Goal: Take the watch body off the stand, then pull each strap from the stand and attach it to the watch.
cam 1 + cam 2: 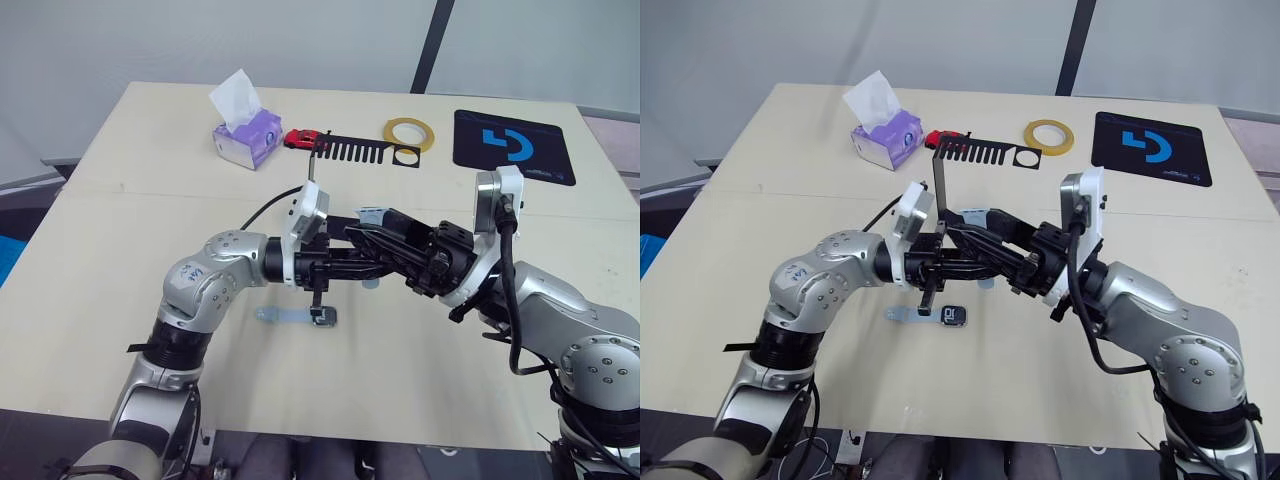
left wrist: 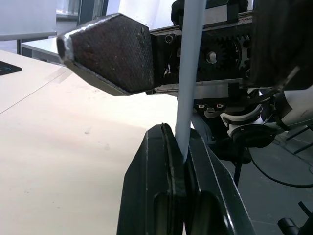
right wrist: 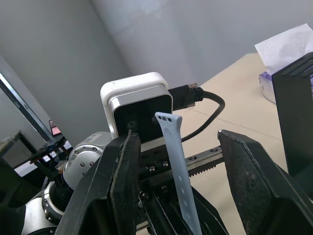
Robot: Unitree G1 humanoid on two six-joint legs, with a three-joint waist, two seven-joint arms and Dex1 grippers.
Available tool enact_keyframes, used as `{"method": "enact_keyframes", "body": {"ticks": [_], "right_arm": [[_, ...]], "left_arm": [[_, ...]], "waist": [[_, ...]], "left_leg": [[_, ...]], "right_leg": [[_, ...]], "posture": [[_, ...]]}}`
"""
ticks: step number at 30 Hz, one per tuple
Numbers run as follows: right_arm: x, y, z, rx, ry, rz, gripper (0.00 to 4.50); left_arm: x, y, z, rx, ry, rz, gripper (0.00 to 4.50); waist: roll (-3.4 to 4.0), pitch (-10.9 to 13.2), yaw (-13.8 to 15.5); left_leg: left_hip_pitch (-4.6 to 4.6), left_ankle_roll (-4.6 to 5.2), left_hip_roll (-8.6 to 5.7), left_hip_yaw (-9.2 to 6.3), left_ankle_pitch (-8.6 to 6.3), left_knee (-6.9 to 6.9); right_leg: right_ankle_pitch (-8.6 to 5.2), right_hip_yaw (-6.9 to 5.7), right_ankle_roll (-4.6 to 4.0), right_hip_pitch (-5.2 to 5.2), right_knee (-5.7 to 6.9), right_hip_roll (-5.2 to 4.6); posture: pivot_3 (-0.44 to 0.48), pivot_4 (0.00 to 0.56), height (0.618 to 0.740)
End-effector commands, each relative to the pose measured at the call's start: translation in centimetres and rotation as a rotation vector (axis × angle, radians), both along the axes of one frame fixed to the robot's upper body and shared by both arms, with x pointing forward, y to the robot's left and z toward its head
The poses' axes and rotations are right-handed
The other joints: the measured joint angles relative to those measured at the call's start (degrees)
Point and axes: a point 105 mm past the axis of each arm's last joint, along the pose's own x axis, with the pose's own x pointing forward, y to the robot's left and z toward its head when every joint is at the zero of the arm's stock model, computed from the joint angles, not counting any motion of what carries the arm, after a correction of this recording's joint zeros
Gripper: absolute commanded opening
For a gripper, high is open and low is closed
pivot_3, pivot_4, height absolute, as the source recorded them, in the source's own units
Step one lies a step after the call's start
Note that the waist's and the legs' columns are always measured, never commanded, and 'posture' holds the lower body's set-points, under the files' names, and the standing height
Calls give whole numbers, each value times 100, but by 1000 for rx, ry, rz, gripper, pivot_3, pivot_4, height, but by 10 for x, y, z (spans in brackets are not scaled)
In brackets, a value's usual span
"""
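The watch body (image 1: pixel 954 316) lies flat on the table (image 1: pixel 120 200) with one strap (image 1: pixel 278 315) already on it, pointing toward the robot's left, just in front of the stand's foot. The stand (image 1: pixel 985 153) rises behind the arms, its comb bar bare. The second strap (image 3: pixel 177 171) is in the air between the two arms: the left gripper (image 2: pixel 182 161) is clamped on it, the pale band squeezed between its two fingers and standing out beyond the tips. The right gripper (image 3: pixel 181 166) faces it with fingers apart, one on each side of the band's perforated end, not touching it. This looks like a handover or regrip before the strap goes to the watch. The risks, as I judge them: the band is thin and floppy, so if the right fingers close off-centre it may bend aside or twist out; if the left lets go before the right has a firm hold, the strap drops. The two grippers are also very close, so a small misjudged move could knock them together, or push an arm into the upright and tip the stand onto the watch.
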Motion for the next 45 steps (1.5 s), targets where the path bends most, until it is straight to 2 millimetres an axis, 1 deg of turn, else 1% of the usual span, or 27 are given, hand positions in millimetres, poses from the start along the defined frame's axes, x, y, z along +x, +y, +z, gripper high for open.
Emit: {"method": "enact_keyframes", "body": {"ticks": [1,2,4,5,27,31,38,45], "right_arm": [[-4,0,8,35,-24,17,1782],[-5,0,8,34,-24,18,1370],[-5,1,7,32,-23,22,211],[-5,1,7,30,-23,22,54],[-5,3,10,51,-37,15,54],[-6,4,9,56,-37,20,1353],[-6,2,13,136,-21,13,1353],[-6,1,12,155,-13,12,1353]], "left_arm": [[-4,0,14,-39,-44,-13,0],[-4,-1,14,-40,-44,-13,0],[-3,-1,15,-45,-40,-11,0],[-3,-1,15,-48,-39,-11,0],[-4,-4,20,-71,-35,-9,0],[-4,-5,22,-80,-34,-8,0],[-4,-6,23,-92,-25,-8,0],[-5,-6,24,-94,-20,-6,0]], "waist": [[0,0,0],[0,0,0],[0,0,-1],[0,0,-1],[0,0,0],[0,0,-1],[0,0,-1],[0,0,-2]], "left_leg": [[0,0,0,0,0,0],[0,0,0,0,0,0],[0,0,0,0,0,0],[0,0,0,0,0,0],[0,0,0,0,0,2],[0,0,0,0,0,2],[0,0,0,1,0,3],[0,0,0,1,0,3]], "right_leg": [[0,0,0,0,0,0],[0,0,0,0,0,0],[0,0,0,0,0,0],[0,0,0,0,1,0],[0,0,0,0,3,1],[0,0,0,0,4,1],[0,0,0,0,5,2],[0,0,0,0,6,3]], "posture": [[0,150,738],[0,150,738],[0,150,738],[0,150,738],[0,150,738],[0,150,738],[0,150,738],[0,150,738]]}}
